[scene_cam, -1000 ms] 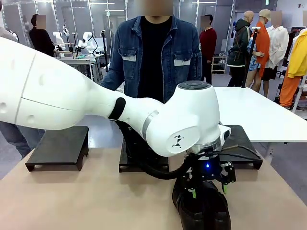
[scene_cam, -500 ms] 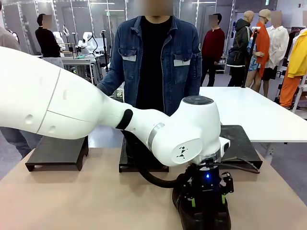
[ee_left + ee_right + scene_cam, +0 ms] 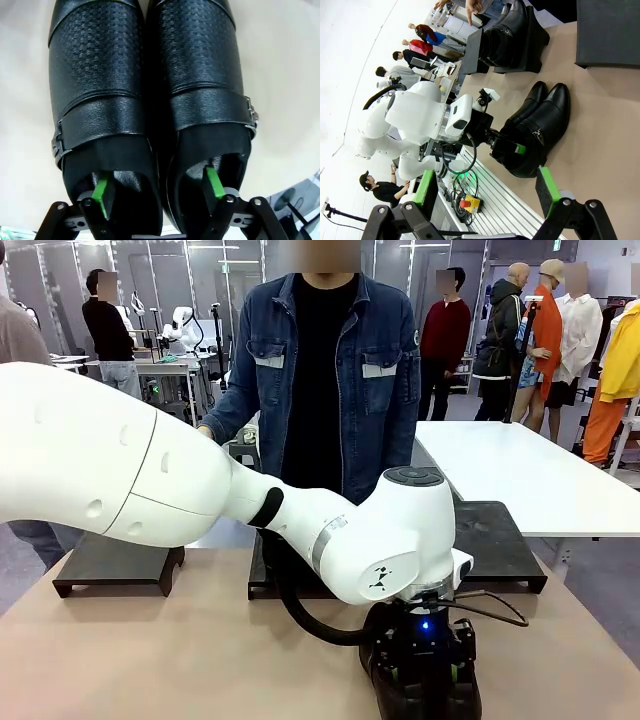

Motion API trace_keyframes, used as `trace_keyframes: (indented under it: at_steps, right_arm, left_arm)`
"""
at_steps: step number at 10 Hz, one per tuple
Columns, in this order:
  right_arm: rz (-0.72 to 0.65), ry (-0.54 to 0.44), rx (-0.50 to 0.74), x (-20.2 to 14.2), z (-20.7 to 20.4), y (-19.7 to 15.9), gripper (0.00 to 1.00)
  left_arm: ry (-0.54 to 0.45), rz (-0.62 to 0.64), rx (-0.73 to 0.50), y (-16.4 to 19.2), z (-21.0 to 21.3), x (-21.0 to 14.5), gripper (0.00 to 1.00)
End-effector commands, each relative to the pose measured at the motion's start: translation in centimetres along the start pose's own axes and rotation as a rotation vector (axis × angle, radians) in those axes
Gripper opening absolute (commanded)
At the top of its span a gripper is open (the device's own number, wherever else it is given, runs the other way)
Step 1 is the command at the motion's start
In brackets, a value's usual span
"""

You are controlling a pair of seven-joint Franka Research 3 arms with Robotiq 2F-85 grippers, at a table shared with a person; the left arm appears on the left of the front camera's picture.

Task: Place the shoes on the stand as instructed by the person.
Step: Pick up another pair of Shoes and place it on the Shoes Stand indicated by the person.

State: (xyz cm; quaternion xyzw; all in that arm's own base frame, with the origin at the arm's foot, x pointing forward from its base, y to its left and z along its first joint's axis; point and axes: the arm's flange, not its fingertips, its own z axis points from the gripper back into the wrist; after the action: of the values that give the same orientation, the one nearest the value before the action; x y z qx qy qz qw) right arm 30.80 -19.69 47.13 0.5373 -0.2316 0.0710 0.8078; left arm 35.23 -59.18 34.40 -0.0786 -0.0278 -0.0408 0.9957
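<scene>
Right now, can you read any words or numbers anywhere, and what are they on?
No words or numbers can be read anywhere.
On the left arm: a small black mark, a sign without letters.
On the shoes: plain leather and buckles, no brand showing.

The big, round, shiny white left arm (image 3: 150, 480) has a black ring (image 3: 263, 508), a thick black cable (image 3: 300, 612) and a small black mark (image 3: 378, 580), maybe a little figure. The black left gripper (image 3: 157, 187) has bright green pads (image 3: 101, 194), small round screws (image 3: 59, 206) and a blue light (image 3: 425, 626).
</scene>
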Motion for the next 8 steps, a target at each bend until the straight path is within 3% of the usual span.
trace_keyframes:
  at_steps: [1, 3, 8]
  right_arm:
    - [0.012, -0.005, 0.007, -0.01, 0.10, 0.08, 1.00]
    - [0.012, -0.005, 0.007, -0.01, 0.10, 0.08, 1.00]
    - [0.012, -0.005, 0.007, -0.01, 0.10, 0.08, 1.00]
  left_arm:
    - [-0.020, -0.067, 0.005, -0.68, 0.74, 0.09, 0.36]
    - [-0.022, -0.053, 0.025, -0.65, 0.60, 0.05, 0.00]
    - [-0.066, -0.014, 0.061, -0.46, 1.12, 0.54, 0.00]
